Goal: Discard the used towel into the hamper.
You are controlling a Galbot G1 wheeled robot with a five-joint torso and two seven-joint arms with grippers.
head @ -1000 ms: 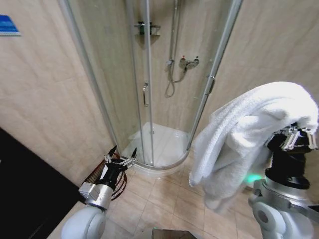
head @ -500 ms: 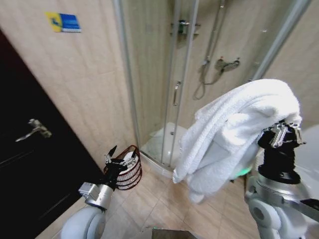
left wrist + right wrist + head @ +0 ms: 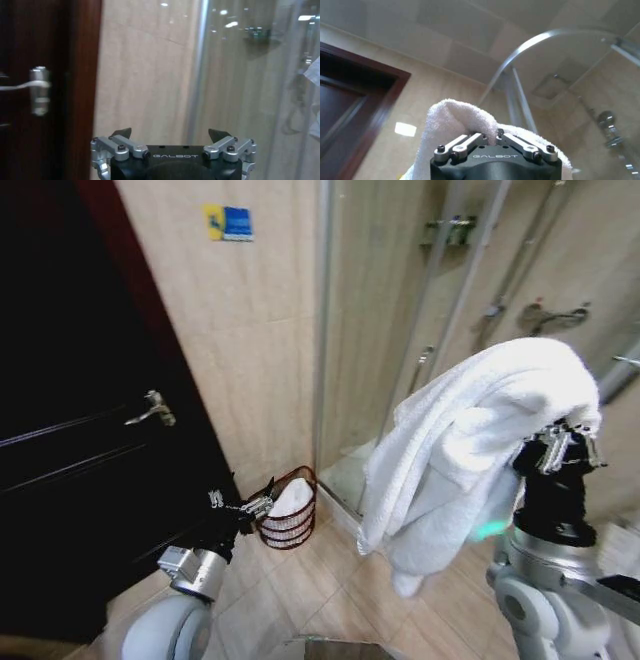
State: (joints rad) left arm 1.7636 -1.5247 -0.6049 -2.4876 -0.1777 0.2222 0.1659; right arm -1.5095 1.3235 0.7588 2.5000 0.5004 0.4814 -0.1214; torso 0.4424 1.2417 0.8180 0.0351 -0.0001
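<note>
The used towel [image 3: 460, 450] is white and bulky and hangs over my raised right gripper [image 3: 562, 442], which is shut on a fold of it. The right wrist view shows the fingers pinched on the towel [image 3: 455, 116] at the right gripper [image 3: 492, 135]. The hamper [image 3: 290, 530], a small dark red-brown wire basket with something white inside, stands on the floor against the tiled wall beside the shower glass. My left gripper [image 3: 240, 502] is held low just left of the hamper, open with nothing in it; the left gripper [image 3: 170, 133] faces the wall.
A dark wooden door [image 3: 70, 430] with a metal handle [image 3: 152, 408] is on the left. The glass shower enclosure [image 3: 420, 310] stands to the right of the hamper. Beige floor tiles [image 3: 330, 590] lie open between the arms.
The whole picture has shifted as the camera turned left: the door and the hamper came more fully into view and the shower slid right. Both arms keep their poses, the towel still held.
</note>
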